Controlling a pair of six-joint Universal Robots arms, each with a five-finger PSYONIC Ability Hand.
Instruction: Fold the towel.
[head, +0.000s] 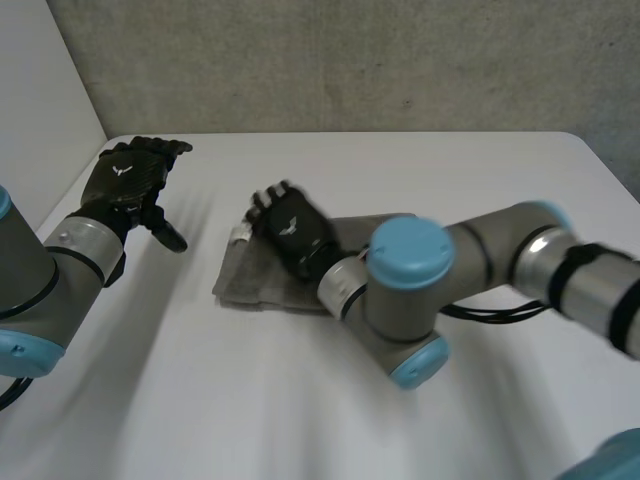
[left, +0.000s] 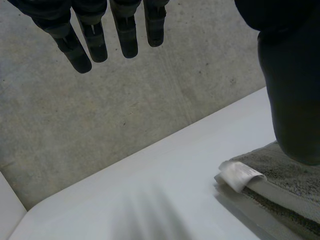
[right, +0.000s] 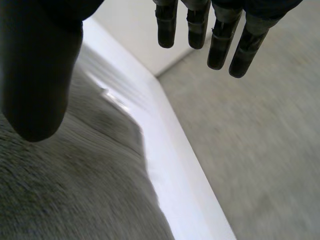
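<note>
The grey terry towel (head: 258, 280) lies on the white worktop (head: 300, 400) a little left of the middle, already doubled into a thick oblong. Its long axis runs side to side across the robot's front, and the right end sits slightly farther from the robot than the left. A small white label (head: 240, 236) sticks out at the far left corner.

The right hand (head: 295, 232) is much the nearer of the two. It sits over the left half of the towel, with the cloth under its palm and its fingertips towards the label corner. The right arm (head: 480, 250) reaches in low across the towel's right end. In the right wrist view the fingers (right: 220, 47) are straight and the thumb stands apart from them, so the hand is released and grasps nothing. The palm hovers above the cloth and does not press it.

The left hand (head: 130, 178) is raised well apart from the towel, off to its left near the worktop's far left corner. Its fingers (left: 125, 35) are likewise straight and empty. From this hand the towel lies towards the thumb side, label corner first. The next fold would probably fall to the right hand, or the left hand would have to travel across first.
</note>
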